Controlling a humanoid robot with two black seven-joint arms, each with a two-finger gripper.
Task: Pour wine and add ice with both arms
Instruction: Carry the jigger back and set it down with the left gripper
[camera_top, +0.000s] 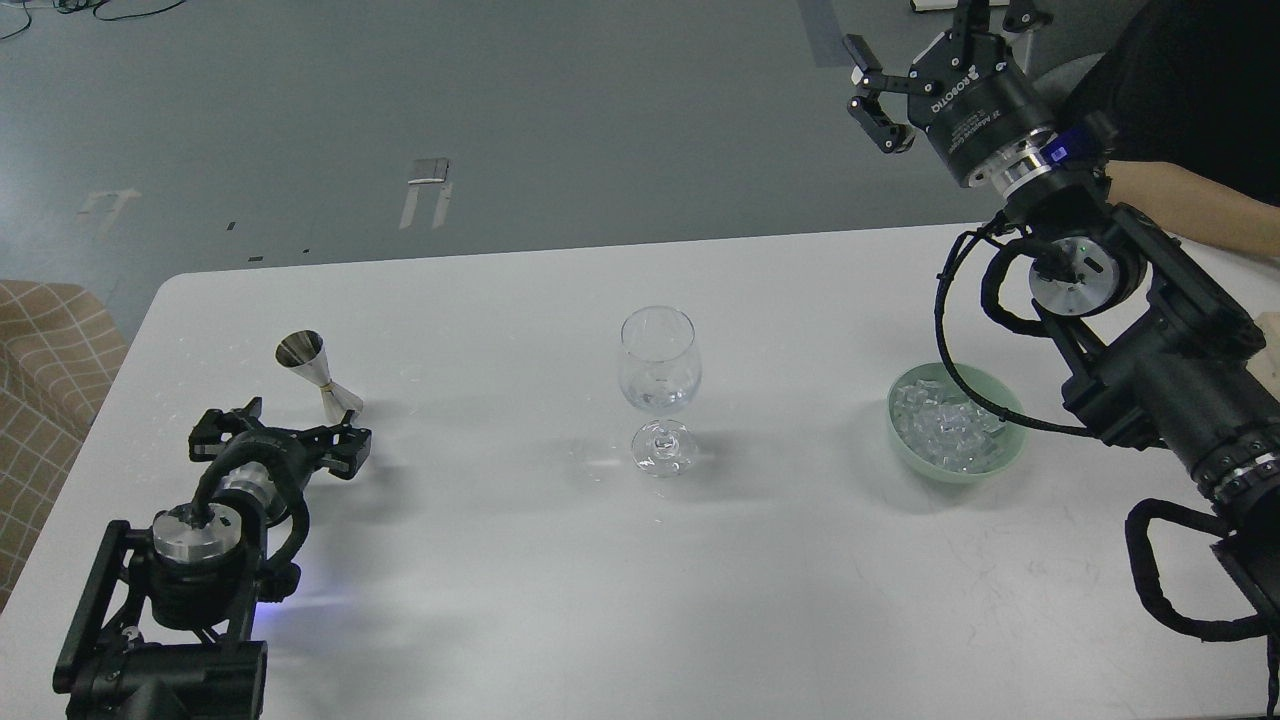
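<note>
My right jaws (868, 92) hang open and empty, far above the ice (945, 424); my left jaws (345, 430), state unclear, crowd the jigger (318, 376), which could topple.

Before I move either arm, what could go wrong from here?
1. The jigger stands right at the left gripper; a careless close or nudge could tip it.
2. The wine glass is tall on a narrow stem, alone mid-table; an arm sweeping across could knock it over.
3. The right arm's cable loops over the ice bowl; lowering the raised, open right gripper could snag or drag it.
</note>
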